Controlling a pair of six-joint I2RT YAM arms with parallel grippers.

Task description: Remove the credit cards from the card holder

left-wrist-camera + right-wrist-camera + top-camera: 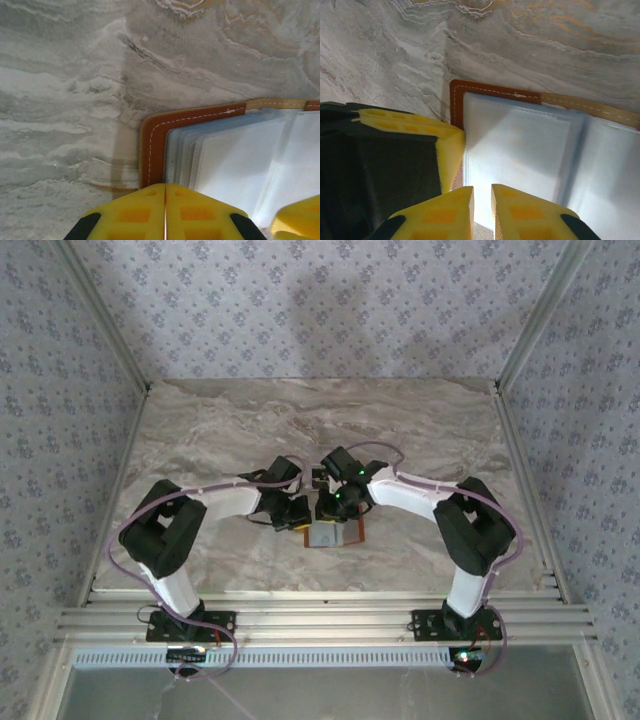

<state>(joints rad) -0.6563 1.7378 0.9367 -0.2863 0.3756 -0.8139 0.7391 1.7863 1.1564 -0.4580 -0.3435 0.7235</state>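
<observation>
The card holder (345, 537) lies open on the marble table, orange-brown leather with pale frosted sleeves (520, 145) fanned inside. The credit cards are hidden in the sleeves; I cannot make out any single card. My left gripper (165, 186) is shut, its yellow tips resting at the holder's left leather edge (152, 145). In the right wrist view one of the left gripper's fingers (452, 145) touches that same edge. My right gripper (482, 189) hovers over the near edge of the top sleeve, its jaws a narrow gap apart with only pale sleeve showing between them. From above, the left gripper (303, 515) and right gripper (332, 508) meet over the holder.
Bare marble table (240, 430) spreads around the holder on all sides. Patterned walls and aluminium frame rails (300, 620) enclose the workspace. Both arms bend inward toward the table's middle.
</observation>
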